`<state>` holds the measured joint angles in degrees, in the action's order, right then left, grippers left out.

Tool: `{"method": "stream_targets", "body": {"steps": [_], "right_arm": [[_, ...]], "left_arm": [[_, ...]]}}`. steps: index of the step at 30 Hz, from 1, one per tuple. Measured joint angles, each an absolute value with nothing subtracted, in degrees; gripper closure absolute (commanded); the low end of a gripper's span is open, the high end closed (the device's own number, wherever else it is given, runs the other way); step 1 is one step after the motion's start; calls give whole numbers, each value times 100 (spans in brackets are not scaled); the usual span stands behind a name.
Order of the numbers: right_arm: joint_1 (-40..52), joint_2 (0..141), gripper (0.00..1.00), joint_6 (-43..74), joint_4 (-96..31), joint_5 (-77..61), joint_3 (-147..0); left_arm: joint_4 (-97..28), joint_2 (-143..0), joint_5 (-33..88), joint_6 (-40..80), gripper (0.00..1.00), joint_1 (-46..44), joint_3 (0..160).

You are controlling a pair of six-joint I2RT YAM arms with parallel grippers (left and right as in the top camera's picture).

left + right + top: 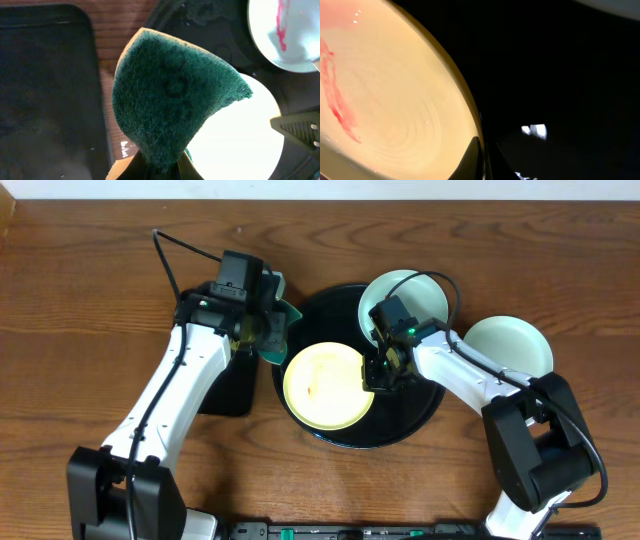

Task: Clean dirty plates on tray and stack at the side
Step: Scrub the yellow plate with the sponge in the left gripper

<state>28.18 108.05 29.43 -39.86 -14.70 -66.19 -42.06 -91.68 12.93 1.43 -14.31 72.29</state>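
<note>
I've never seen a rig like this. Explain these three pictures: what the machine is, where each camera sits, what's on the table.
This is a robot with two arms at a wooden table. The overhead picture looks straight down; the other two come from a camera on each wrist. A round black tray carries a yellow plate and a blue-green plate, both smeared red. A second blue-green plate sits on the table beside the tray. A rectangular black tray lies under the left arm, whose jaws are shut on a green sponge. The right arm has its jaws shut at the yellow plate's rim, apparently pinching it.
</note>
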Motion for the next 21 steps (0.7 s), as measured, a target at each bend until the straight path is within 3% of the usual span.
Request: {"method": "stream_targets", "body": {"steps": [14,21], "right_arm": [[2818,10805,99,2836,-3975,-1468,-6619],[2818,10805,99,2821,-3970,-1468,-6619]], "left_arm": [[-4254,-10228,1772,228,92,-2088,7229],[-4257,-10674,1610,1304,92,-2209,7229]]}}
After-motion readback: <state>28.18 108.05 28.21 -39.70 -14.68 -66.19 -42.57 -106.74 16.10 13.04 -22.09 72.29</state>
